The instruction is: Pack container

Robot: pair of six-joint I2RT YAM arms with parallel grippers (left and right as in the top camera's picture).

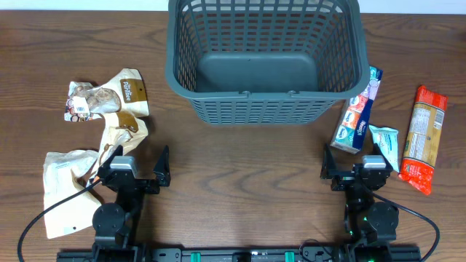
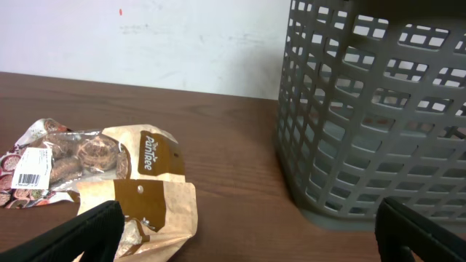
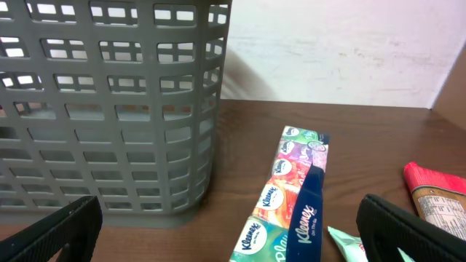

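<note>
The dark grey lattice basket stands empty at the table's far middle; it also shows in the left wrist view and the right wrist view. My left gripper is open and empty near the front left, beside brown snack bags, which also show in the left wrist view. My right gripper is open and empty near the front right, just in front of a Kleenex multipack, which also shows in the right wrist view.
A clear cookie packet and a pale crumpled bag lie at the left. A small teal packet and a red-ended snack pack lie at the right.
</note>
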